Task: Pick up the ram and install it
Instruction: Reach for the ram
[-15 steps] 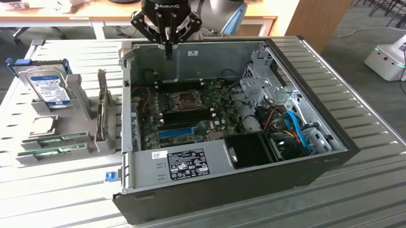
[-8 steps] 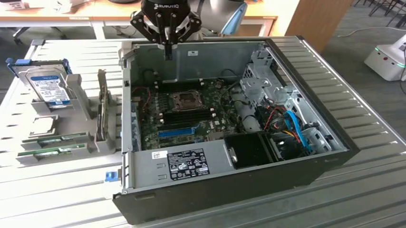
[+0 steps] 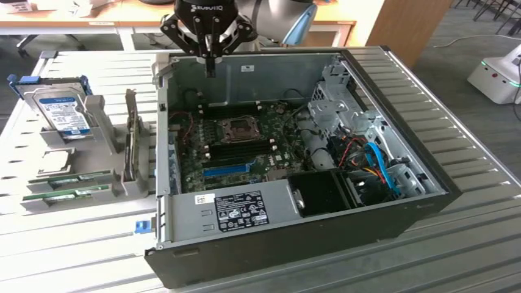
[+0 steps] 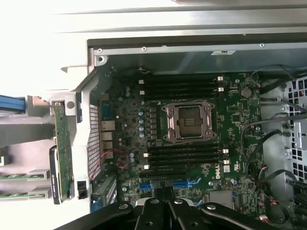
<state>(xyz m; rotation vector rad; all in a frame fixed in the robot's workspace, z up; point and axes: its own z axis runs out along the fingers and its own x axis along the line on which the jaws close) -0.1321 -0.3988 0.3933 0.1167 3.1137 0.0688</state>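
Note:
Two green ram sticks [image 3: 79, 178] [image 3: 58, 196] lie in a grey holder [image 3: 106, 190] on the table at the exterior view's left, outside the computer case; their ends show as ram sticks [image 4: 13, 176] in the wrist view. My gripper [image 3: 210, 70] hangs above the open case [image 3: 391, 226], far from the ram, with its fingers [image 4: 158, 211] shut together and nothing between them. Beneath it lies the motherboard [image 3: 273, 160] with its bare processor socket [image 4: 188, 120] and empty black memory slots [image 4: 184, 155].
A silver hard drive [image 3: 65, 113] with a blue label and an upright green card [image 4: 62, 153] stand in grey racks beside the case. Inside the case are a blue slot strip [image 3: 226, 168], cables [image 3: 376, 165] and a black fan shroud [image 3: 326, 192]. A white machine [image 3: 498, 73] stands on the floor.

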